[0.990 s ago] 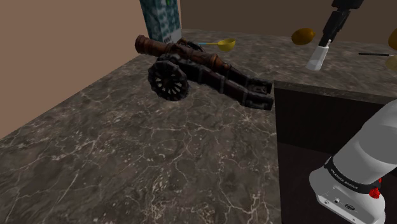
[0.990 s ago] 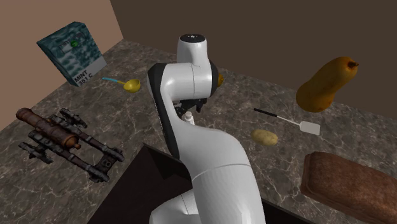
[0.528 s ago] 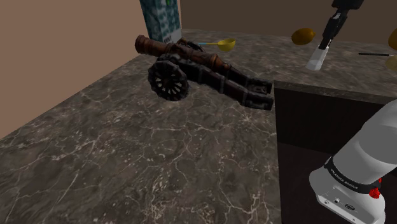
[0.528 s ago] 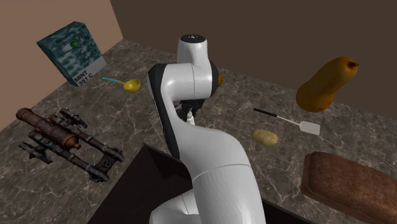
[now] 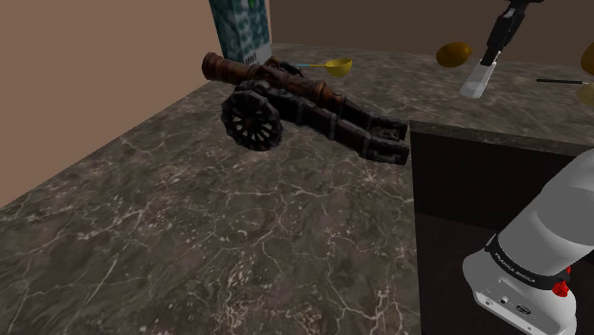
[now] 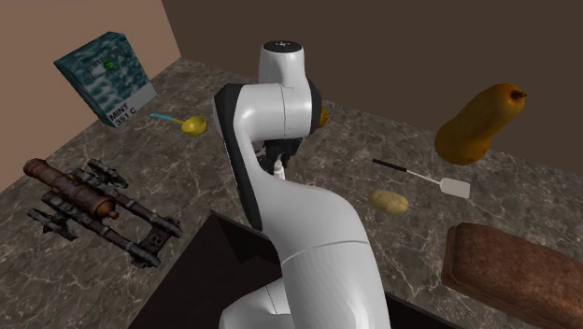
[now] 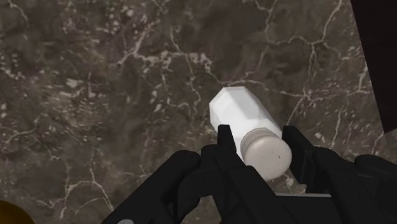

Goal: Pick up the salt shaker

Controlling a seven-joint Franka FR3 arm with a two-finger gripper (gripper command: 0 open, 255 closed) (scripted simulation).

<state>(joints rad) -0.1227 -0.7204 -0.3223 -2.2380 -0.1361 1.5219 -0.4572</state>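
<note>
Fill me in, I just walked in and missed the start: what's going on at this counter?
A white robot arm is handling a salt shaker. Its black gripper is shut on the white salt shaker, with the fingers clasping it near its cap. In the shoulder view the shaker hangs tilted from the gripper, close over the dark marble counter. Whether it is clear of the surface is hard to tell. The toy cannon, squash and spatula lie apart from it.

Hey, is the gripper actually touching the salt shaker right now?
Touching. In the wrist view the gripper clasps the white salt shaker near its cap, with no gap on either side.
</note>
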